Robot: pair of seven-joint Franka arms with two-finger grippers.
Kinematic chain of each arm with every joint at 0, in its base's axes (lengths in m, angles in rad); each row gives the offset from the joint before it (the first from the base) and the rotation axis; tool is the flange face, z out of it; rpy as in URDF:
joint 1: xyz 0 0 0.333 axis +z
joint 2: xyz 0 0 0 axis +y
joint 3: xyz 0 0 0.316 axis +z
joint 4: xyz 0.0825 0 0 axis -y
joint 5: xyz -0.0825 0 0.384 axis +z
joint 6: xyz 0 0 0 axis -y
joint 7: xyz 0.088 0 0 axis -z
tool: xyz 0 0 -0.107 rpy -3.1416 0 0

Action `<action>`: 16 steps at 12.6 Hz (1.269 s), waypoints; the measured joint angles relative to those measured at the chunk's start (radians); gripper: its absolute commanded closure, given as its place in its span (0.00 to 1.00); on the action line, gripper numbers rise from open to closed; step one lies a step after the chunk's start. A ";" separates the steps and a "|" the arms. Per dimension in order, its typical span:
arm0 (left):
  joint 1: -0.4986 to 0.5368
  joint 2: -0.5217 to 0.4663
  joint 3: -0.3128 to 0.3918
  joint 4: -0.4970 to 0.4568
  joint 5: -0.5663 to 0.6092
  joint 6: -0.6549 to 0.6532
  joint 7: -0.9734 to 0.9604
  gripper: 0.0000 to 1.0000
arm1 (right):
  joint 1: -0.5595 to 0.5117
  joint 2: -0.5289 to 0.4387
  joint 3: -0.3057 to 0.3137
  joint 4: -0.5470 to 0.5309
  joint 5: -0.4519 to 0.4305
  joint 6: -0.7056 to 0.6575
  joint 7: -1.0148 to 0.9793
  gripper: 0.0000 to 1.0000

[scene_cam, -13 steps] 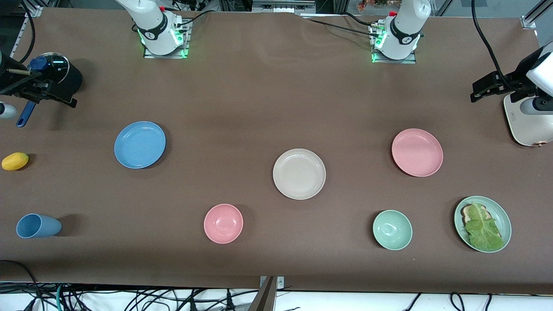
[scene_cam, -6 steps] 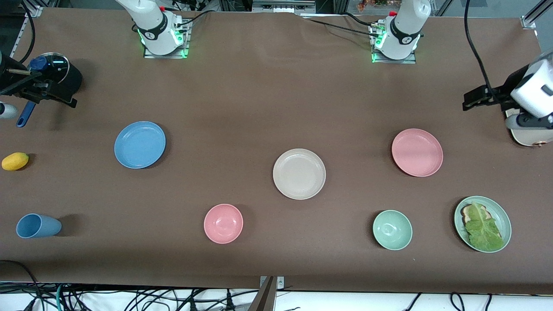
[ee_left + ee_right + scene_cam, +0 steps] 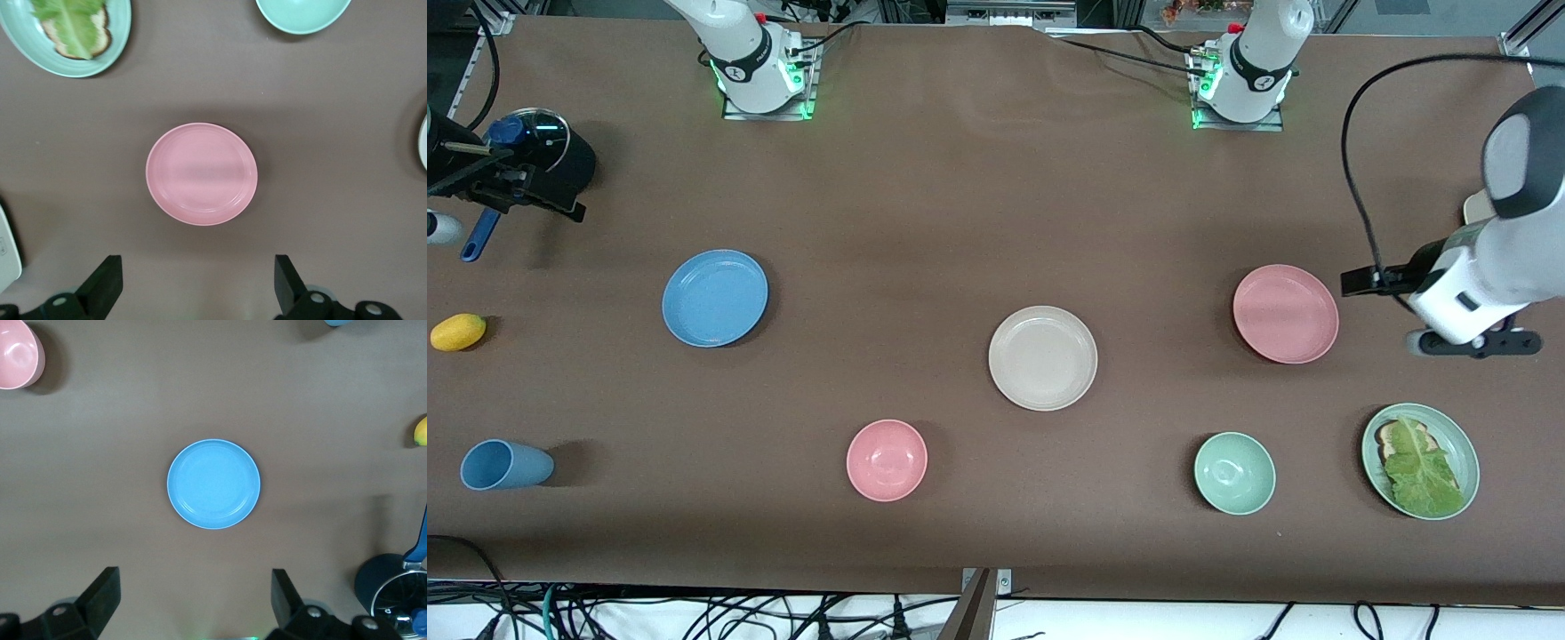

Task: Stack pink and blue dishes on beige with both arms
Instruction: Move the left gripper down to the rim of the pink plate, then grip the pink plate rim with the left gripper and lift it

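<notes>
White left arm (image 3: 1485,267) above table edge

Probably a robotics lab: bolted arm bases (image 3: 763,84), loose cables (image 3: 694,613).

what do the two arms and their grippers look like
Both arms are white and rounded, with grey-black joint caps and green lights at their bases. A black cable loops to the left arm. The left gripper and right gripper each have two black wedge-shaped fingers on a black body.
</notes>
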 measured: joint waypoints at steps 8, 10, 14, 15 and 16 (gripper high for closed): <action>0.084 0.117 0.005 -0.030 -0.122 0.062 0.012 0.00 | 0.000 0.000 0.000 0.000 0.000 0.000 0.000 0.00; 0.125 0.125 0.005 -0.072 -0.156 0.102 0.075 0.00 | 0.000 0.000 0.000 0.000 0.000 0.000 0.000 0.00; 0.189 0.126 0.006 -0.184 -0.204 0.190 0.189 0.00 | 0.001 0.000 0.000 0.000 0.000 0.000 0.000 0.00; 0.193 0.120 0.005 -0.217 -0.206 0.228 0.207 0.00 | 0.001 0.000 0.000 0.000 0.000 0.000 0.000 0.00; 0.193 0.103 0.005 -0.267 -0.207 0.291 0.227 0.00 | 0.001 0.000 0.000 0.000 0.000 0.000 0.000 0.00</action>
